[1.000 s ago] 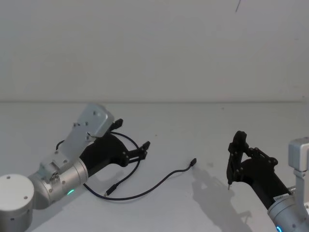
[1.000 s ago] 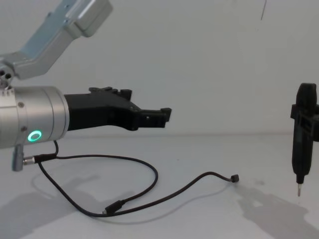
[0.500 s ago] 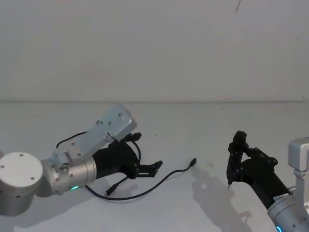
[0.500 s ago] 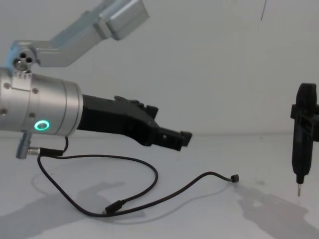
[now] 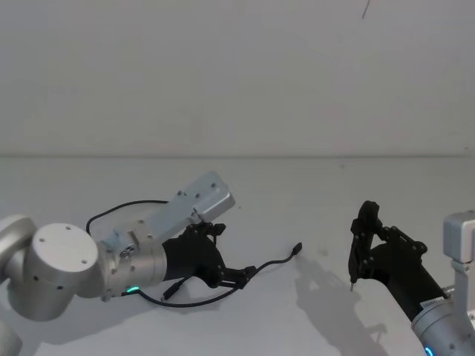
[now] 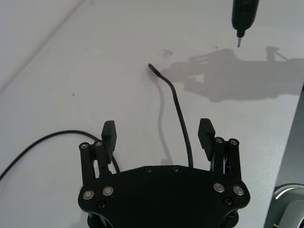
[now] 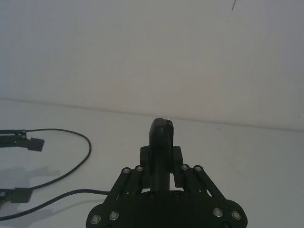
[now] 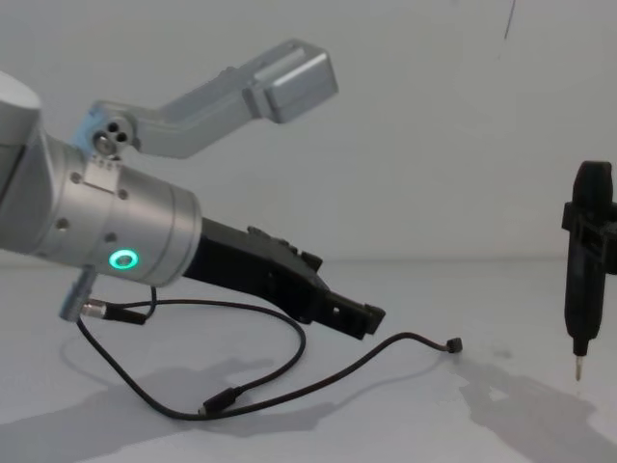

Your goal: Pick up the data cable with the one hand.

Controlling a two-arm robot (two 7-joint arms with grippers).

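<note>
Straddling the data cable [image 6: 179, 114] with the left end effector [image 6: 157, 129]: spread wide, tilted nose-down close over the table [image 5: 312, 193], one fingertip either side of the cord, probably so as to trap so thin a thing on closing. Not yet touching it, by the look. Lying slack on the table in a loose curve, one small plug well out ahead of the tips. Parked at the right, well apart: right end effector [image 7: 161, 159], pressed onto a slim pen-like tool [image 8: 584, 260], tip down, clear of the work.

Bright, diffuse light throws soft-edged grey shadows onto the pale table [image 5: 312, 200].
</note>
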